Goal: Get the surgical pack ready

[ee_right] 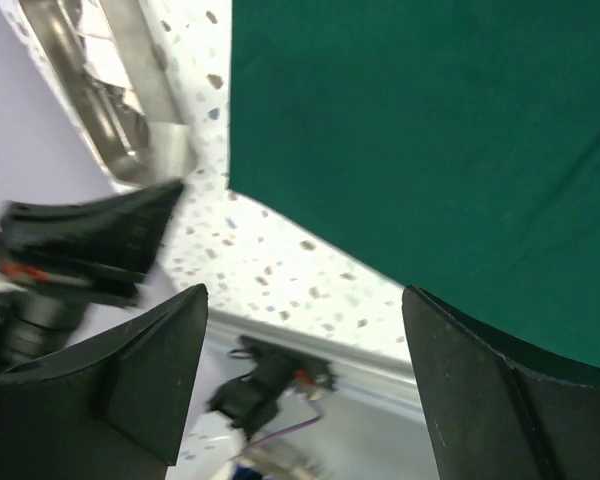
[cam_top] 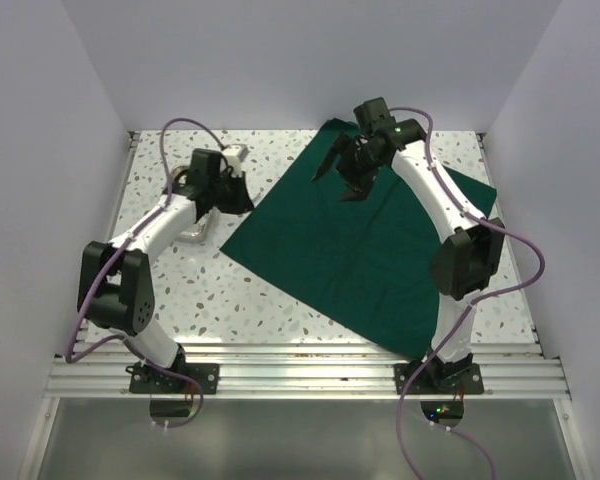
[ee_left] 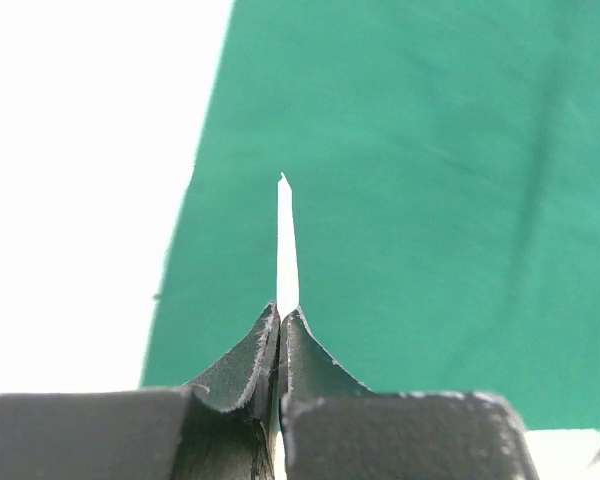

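Speckled table (cam_top: pixel 230 300) carries surgical pack (cam_top: pixel 360 250) under right pincer (cam_top: pixel 332 187).

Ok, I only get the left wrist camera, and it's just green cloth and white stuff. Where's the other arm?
Observer: The right end effector hangs over the far part of the drape, with its jaws wide open.
Operator: Is the cloth all spread out?
Observer: Yes, it's one wide sheet, lying cornerwise like a diamond on the speckled table.
Operator: Is anything else on the table?
Observer: A shiny metal tray sits just left of the drape.
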